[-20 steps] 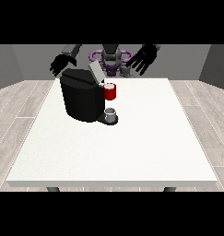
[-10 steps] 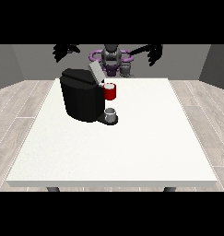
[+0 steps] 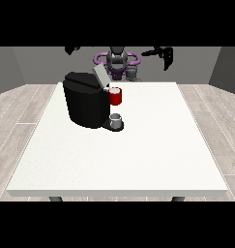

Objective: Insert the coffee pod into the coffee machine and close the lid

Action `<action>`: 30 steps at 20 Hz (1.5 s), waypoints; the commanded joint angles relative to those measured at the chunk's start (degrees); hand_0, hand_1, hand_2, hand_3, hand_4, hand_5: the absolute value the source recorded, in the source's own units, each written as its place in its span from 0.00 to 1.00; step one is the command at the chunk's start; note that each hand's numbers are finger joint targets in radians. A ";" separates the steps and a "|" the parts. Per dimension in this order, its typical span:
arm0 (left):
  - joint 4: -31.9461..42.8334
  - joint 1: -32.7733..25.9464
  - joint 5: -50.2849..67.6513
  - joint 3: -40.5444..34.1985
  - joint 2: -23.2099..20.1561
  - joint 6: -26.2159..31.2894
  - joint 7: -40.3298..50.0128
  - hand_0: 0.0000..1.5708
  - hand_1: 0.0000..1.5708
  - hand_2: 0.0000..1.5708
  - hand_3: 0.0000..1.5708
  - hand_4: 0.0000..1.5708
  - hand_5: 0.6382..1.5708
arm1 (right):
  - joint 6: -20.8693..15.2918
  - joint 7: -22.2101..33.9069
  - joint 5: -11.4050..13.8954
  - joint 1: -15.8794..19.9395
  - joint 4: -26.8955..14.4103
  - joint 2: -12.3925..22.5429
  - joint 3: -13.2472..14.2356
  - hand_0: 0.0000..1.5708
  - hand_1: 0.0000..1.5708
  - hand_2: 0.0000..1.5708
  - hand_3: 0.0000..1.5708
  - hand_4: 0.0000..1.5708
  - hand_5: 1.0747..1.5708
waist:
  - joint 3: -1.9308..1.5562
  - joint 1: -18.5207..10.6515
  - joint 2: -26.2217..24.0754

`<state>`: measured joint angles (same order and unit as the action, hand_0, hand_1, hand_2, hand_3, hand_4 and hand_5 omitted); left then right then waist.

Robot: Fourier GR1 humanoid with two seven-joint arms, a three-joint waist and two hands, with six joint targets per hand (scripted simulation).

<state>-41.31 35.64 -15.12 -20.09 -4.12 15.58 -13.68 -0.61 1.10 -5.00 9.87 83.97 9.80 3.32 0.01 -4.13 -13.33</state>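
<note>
Black hand at the view's left (image 3: 72, 49) shows only partly, cut off.

Coffee machine (image 3: 85, 104) blocks table (image 3: 153, 145) rear-left; rest open.

Both arms are raised high and spread wide of the torso. The hand at the view's right (image 3: 166, 54) hangs with its fingers pointing down, holding nothing. The hand at the view's left (image 3: 71, 49) barely shows at the upper edge, its fingers impossible to read.
</note>
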 commanded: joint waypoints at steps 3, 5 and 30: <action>-5.87 -2.64 4.50 0.93 3.86 2.94 4.49 0.00 0.00 0.00 0.00 0.09 1.00 | 2.60 1.71 0.51 3.39 -3.19 3.40 1.16 0.00 0.00 0.00 0.00 0.09 1.00 | -0.03 -6.33 -0.69; -7.60 -3.79 6.40 -0.03 2.18 3.10 5.16 0.00 0.00 0.00 0.00 0.02 1.00 | 2.27 2.21 1.80 5.43 -1.29 2.12 -0.88 0.00 0.00 0.00 0.00 0.15 1.00 | -0.01 -3.89 1.80; -36.54 -22.84 15.30 9.41 1.12 -0.60 10.69 0.00 0.00 0.00 0.00 0.00 1.00 | 5.83 -2.14 1.55 19.54 -18.59 1.14 2.90 0.00 0.00 0.00 0.00 0.00 1.00 | -0.01 -2.98 12.55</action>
<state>-75.17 15.92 -1.16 -10.83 -1.76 14.74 -3.38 3.87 -1.71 -3.15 27.44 66.61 10.37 5.83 -0.02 -8.25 -1.28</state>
